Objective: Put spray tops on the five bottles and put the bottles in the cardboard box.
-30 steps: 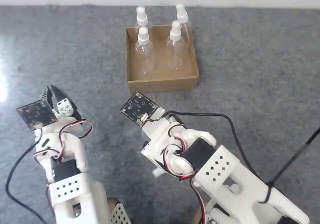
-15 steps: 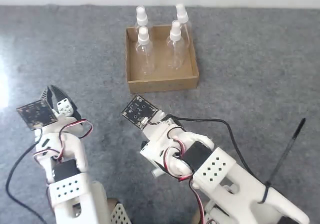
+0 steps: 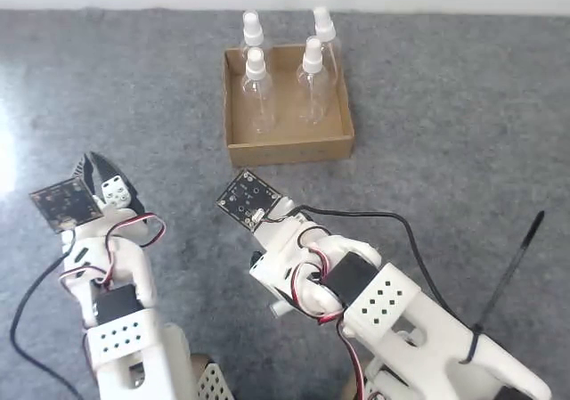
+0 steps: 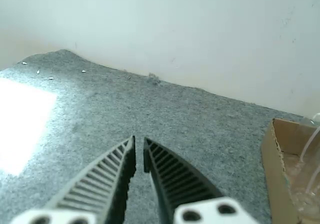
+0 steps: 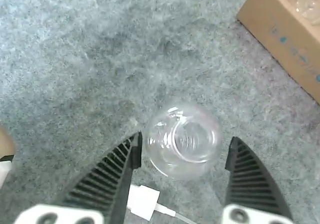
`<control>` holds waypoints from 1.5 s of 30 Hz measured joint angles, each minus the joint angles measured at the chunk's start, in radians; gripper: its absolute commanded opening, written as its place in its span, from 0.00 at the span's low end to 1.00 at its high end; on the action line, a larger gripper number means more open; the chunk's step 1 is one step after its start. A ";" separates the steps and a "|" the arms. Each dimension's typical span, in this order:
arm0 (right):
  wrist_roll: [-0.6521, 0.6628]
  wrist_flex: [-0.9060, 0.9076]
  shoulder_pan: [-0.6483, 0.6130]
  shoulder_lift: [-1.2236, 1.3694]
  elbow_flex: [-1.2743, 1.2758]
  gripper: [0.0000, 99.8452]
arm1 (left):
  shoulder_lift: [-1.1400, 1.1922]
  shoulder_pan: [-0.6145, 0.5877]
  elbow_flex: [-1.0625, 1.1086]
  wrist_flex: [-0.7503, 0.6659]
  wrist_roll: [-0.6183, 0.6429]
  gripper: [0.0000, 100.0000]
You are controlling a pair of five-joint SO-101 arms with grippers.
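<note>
Item 1, cardboard box (image 3: 287,146): open at the top, set at the far middle of the grey carpeted table (image 3: 463,151), ahead of both arms

Item 2, four capped bottles (image 3: 257,93): clear, upright inside the cardboard box in two pairs, one pair nearer the arms and one at the far wall. Each carries one of the white spray tops (image 3: 256,59)

Item 3, fifth bottle (image 5: 182,136): clear, upright on the carpet outside the cardboard box and near one of its corners. Its mouth is open and bare, with no top fitted

Item 4, right gripper (image 5: 185,144): poised directly above the fifth bottle, looking down into its neck. Its fingers are spread wide, one to either side. One fingertip sits just beside the bottle's shoulder and the other stands a little clear of it; nothing is gripped

Item 5, left gripper (image 4: 139,146): over the left part of the table, well apart from the cardboard box, aimed low towards the white wall (image 4: 200,29). Its fingers are drawn almost together with only a thin slit between the tips, and they hold nothing

Item 6, white spray top: with a thin tube, seen at the base of the right gripper
</note>
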 measured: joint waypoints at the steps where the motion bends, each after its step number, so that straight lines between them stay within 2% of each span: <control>1: 0.000 0.000 0.000 0.000 0.000 0.21 | 0.000 0.000 0.000 0.000 0.000 0.03; 6: 0.000 0.000 0.002 0.000 0.000 0.12 | 0.000 0.000 0.000 0.000 0.000 0.03; 15: 0.000 0.008 0.002 -0.002 0.000 0.12 | 0.000 0.000 0.000 0.000 0.000 0.03; 21: 0.000 0.133 0.003 -0.104 -0.017 0.12 | 0.000 0.000 0.000 0.000 0.000 0.03; 33: 0.032 0.222 0.235 -0.440 -0.017 0.12 | 0.000 0.000 0.000 0.000 0.000 0.03; 41: 0.032 0.222 0.404 -0.512 -0.017 0.12 | 0.000 0.005 0.000 0.000 0.002 0.05; 45: 0.032 0.207 0.468 -0.512 -0.017 0.12 | 0.000 0.058 0.000 0.055 -0.012 0.05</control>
